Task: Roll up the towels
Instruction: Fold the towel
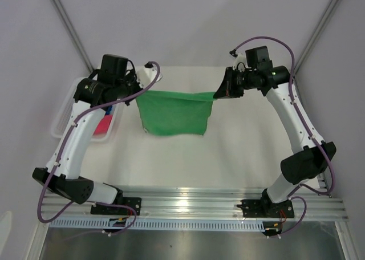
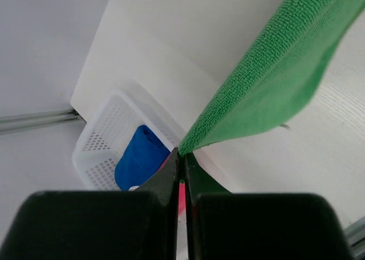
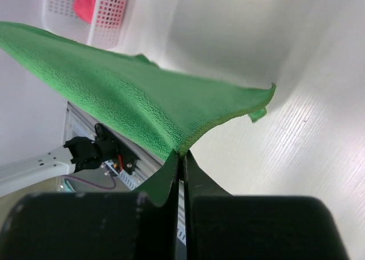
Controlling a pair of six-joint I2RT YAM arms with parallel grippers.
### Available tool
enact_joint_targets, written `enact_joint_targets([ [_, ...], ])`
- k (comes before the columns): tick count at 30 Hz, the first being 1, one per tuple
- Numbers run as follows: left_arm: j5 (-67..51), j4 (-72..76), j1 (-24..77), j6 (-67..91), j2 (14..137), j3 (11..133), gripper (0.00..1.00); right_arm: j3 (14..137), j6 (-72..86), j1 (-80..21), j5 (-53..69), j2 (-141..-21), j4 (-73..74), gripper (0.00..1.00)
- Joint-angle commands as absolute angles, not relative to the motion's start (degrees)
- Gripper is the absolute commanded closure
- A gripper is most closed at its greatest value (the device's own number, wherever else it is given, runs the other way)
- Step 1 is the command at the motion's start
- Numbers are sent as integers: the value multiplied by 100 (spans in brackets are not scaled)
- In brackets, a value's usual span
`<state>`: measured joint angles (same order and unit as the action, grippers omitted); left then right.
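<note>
The green towel (image 1: pixel 174 113) hangs spread between both grippers above the white table. My left gripper (image 1: pixel 138 96) is shut on its left top corner; the left wrist view shows the green towel (image 2: pixel 268 83) pinched at the left gripper (image 2: pixel 182 153). My right gripper (image 1: pixel 217 94) is shut on the right top corner; the right wrist view shows the green towel (image 3: pixel 120 94) pinched at the right gripper (image 3: pixel 182 154). The blue towel (image 2: pixel 140 157) and the pink-red towel (image 1: pixel 103 125) lie in the basket.
A white mesh basket (image 1: pixel 61 116) stands at the table's left edge under the left arm; it also shows in the left wrist view (image 2: pixel 100 140) and the right wrist view (image 3: pixel 114 9). A metal rail (image 1: pixel 188 200) runs along the near edge.
</note>
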<state>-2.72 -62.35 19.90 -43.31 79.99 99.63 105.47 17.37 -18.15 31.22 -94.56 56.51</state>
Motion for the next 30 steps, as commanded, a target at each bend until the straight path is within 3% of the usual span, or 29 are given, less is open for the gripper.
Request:
enact_joint_targets([
  [1, -114, -6776, 1995, -3999, 7875, 10536, 99, 10819, 1898, -1732, 3207, -9018, 5968, 100],
  [10, -36, -5997, 1995, -4139, 8261, 10485, 99, 10915, 2021, -1301, 3647, -9684, 5186, 100],
  [21, 475, -5441, 1855, -3683, 10132, 12742, 99, 14281, 2153, -888, 3305, -11953, 5169, 100],
  [27, 194, -5116, 1819, -3726, 10143, 12684, 99, 13572, 1873, -835, 3076, -11515, 4378, 100],
  [30, -130, -4713, 1819, -3893, 9669, 11291, 99, 12440, 1627, -844, 3059, -11042, 4131, 100],
])
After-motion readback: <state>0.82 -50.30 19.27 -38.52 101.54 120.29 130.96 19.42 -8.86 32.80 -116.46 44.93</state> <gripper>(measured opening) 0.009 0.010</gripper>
